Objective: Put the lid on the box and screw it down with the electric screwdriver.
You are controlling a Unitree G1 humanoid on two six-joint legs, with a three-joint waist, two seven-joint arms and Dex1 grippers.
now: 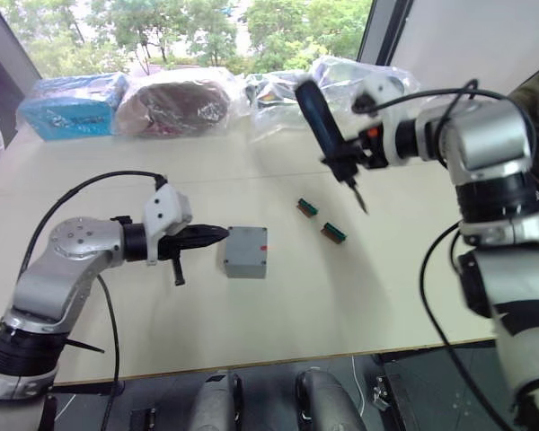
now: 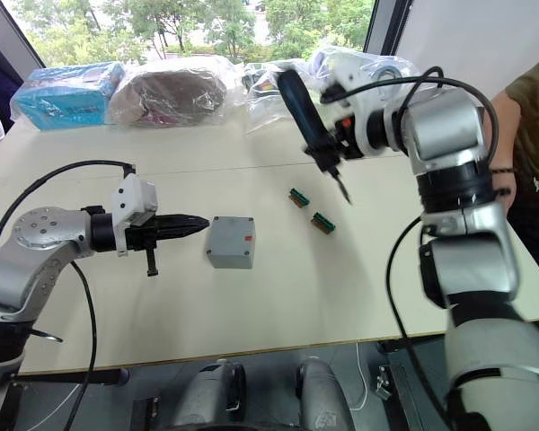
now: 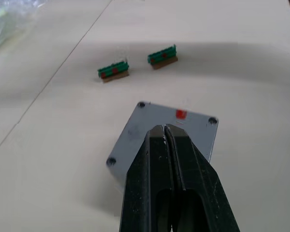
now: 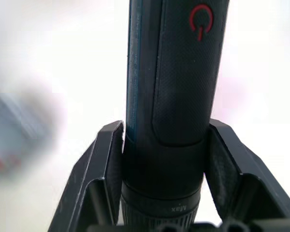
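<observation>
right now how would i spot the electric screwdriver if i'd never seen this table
Start at the pale table and find the grey box near its middle. Look up and to the right: the right pincer holds the electric screwdriver in the air. Unlike the two small green blocks lying below, it is a slim black cylinder ending in a thin metal bit.

Grey lid (image 1: 246, 250) — black electric screwdriver (image 1: 323, 121)

The lid (image 2: 231, 239) sits on the box; the left gripper (image 2: 196, 222), fingers together, points at it from just beside, while the right gripper (image 2: 328, 144) holds the electric screwdriver (image 2: 307, 112) tilted above the green blocks (image 2: 310, 210)
</observation>
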